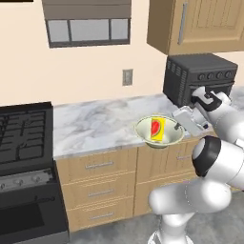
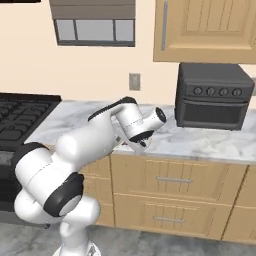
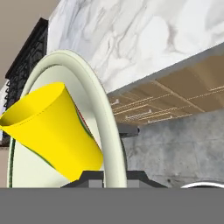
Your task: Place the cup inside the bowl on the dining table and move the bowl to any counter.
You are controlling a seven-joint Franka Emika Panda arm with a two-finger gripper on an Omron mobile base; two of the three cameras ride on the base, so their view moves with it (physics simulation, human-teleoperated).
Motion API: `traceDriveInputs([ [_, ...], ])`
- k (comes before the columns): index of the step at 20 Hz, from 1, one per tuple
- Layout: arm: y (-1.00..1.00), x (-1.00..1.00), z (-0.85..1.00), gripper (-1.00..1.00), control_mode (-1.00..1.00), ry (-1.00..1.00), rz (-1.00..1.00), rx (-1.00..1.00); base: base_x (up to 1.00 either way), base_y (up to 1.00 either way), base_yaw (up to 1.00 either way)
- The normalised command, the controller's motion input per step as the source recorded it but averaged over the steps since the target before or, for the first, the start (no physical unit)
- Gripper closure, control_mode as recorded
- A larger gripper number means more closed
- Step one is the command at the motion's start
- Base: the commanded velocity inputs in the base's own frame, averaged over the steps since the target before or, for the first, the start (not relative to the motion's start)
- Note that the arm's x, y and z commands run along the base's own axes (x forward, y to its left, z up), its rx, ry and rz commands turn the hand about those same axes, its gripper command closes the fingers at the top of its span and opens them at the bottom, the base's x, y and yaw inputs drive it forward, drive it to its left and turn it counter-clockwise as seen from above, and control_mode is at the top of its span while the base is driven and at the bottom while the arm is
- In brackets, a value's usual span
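Note:
The pale cream-green bowl (image 1: 143, 129) hangs at the front edge of the marble counter (image 1: 95, 124), partly over the wood cabinets. The yellow cup (image 1: 157, 129) with its red patch leans inside it. My gripper (image 1: 180, 125) is shut on the bowl's right rim. In the hand view the bowl's rim (image 3: 103, 113) runs up between the fingertips of my gripper (image 3: 114, 177), and the cup (image 3: 48, 122) lies tilted in the bowl to the left. I cannot tell whether the bowl touches the counter. The dining table is out of view.
A dark toaster oven (image 1: 200, 78) stands on the counter just right of the bowl, under a wood wall cabinet (image 1: 200, 24). A black stove (image 1: 24, 138) borders the counter on the left. Drawers with silver handles (image 1: 100, 165) sit below. Bare marble lies left of the bowl.

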Motion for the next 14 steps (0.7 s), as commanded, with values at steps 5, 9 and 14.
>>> traceDriveInputs([
  [5, 0.00, 0.00, 0.00, 1.00, 1.00, 0.00, 0.00, 0.00, 0.62, 0.40, 0.00],
  [9, 0.00, 0.00, 0.00, 1.00, 1.00, 0.00, 0.00, 0.00, 0.22, 0.55, 0.00],
  [14, 0.00, 0.00, 0.00, 1.00, 1.00, 0.00, 0.00, 0.00, 0.11, 0.69, -0.03],
])
